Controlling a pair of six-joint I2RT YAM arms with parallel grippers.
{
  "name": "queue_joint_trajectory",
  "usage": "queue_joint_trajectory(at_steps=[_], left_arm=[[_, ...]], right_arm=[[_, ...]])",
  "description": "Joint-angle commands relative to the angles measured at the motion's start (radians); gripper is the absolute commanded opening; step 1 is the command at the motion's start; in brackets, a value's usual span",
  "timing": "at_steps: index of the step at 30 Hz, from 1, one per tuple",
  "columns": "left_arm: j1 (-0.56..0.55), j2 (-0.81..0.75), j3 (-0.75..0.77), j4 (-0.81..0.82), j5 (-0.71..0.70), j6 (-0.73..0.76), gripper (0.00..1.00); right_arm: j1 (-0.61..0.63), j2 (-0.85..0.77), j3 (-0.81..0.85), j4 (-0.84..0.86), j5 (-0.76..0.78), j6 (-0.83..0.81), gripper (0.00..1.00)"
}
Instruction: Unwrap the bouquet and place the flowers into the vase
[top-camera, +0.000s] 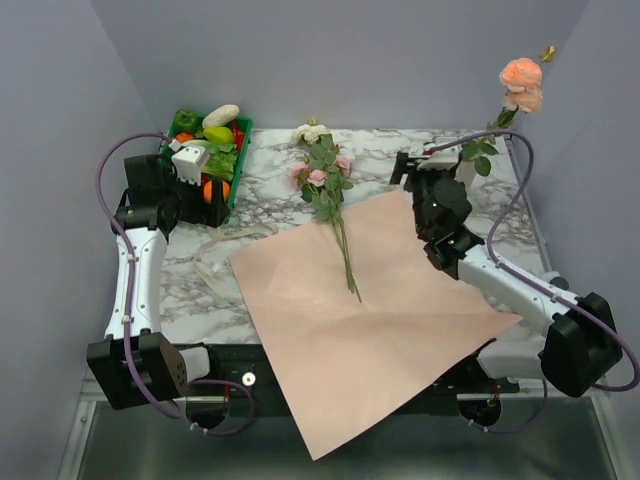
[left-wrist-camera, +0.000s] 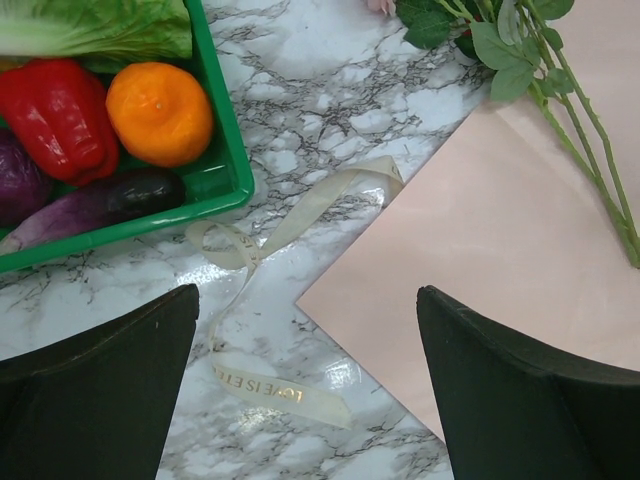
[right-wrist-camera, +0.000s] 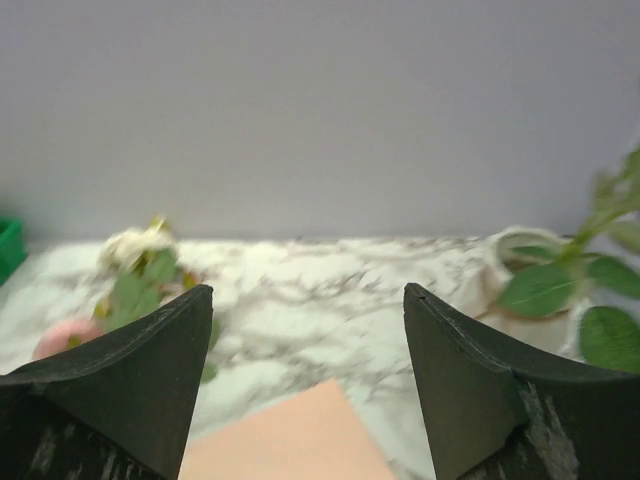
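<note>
Marbled worktop under plain grey walls filled the overhead view, with a sheet of salmon-pink paper spread flat across its middle and hanging over the near edge. Several loose flowers lay between the two arms, stems on the paper's far corner and blooms on the marble. The left fingers hovered over a green tray of vegetables, and a cream ribbon lay on the marble just nearer than them. The right fingers hung to the right of those flowers; beyond them and further right a peach rose stood upright, its foot hidden by the arm. Seen from the left wrist, the left fingers stood wide apart and empty, the ribbon lying ahead in the gap, the tray ahead to the left with an orange and a red pepper, the paper and green stems ahead to the right. The right wrist's view was blurred: the right fingers were parted with nothing between them, the off-white vase stood ahead to their right with a leafy stem rising from its mouth, and the loose flowers lay ahead to their left.
</note>
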Motion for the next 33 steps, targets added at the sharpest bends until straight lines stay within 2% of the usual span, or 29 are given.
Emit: queue_joint_trajectory(at_steps=[1, 2, 3, 7, 12, 16, 21, 24, 27, 33], left_arm=[[0.005, -0.051, 0.009, -0.019, 0.028, -0.007, 0.99], [0.005, -0.057, 0.005, -0.021, 0.026, -0.001, 0.99], [0.005, -0.060, -0.001, -0.030, 0.026, 0.010, 0.99], [0.005, -0.085, -0.020, -0.041, 0.014, 0.024, 0.99], [0.005, -0.097, -0.044, -0.045, 0.006, 0.039, 0.99], [0.005, -0.106, -0.061, -0.042, -0.008, 0.056, 0.99], [0.005, -0.106, -0.083, -0.022, -0.032, 0.065, 0.99], [0.005, -0.099, -0.083, -0.022, -0.035, 0.068, 0.99], [0.005, -0.099, -0.084, -0.019, -0.038, 0.073, 0.99], [0.005, -0.094, -0.083, -0.015, -0.048, 0.081, 0.99]], right_arm=[[0.090, 0.040, 0.051, -0.396, -0.013, 0.184, 0.80], [0.094, 0.046, 0.064, -0.444, -0.047, 0.222, 0.78], [0.095, 0.057, 0.087, -0.481, -0.108, 0.249, 0.69], [0.097, 0.149, 0.182, -0.681, -0.233, 0.309, 0.58], [0.095, 0.345, 0.331, -0.834, -0.424, 0.320, 0.42], [0.095, 0.460, 0.404, -0.894, -0.510, 0.331, 0.40], [0.095, 0.538, 0.450, -0.889, -0.573, 0.325, 0.40], [0.095, 0.591, 0.481, -0.888, -0.580, 0.316, 0.39], [0.095, 0.632, 0.495, -0.889, -0.557, 0.312, 0.34], [0.095, 0.695, 0.526, -0.891, -0.546, 0.308, 0.29]])
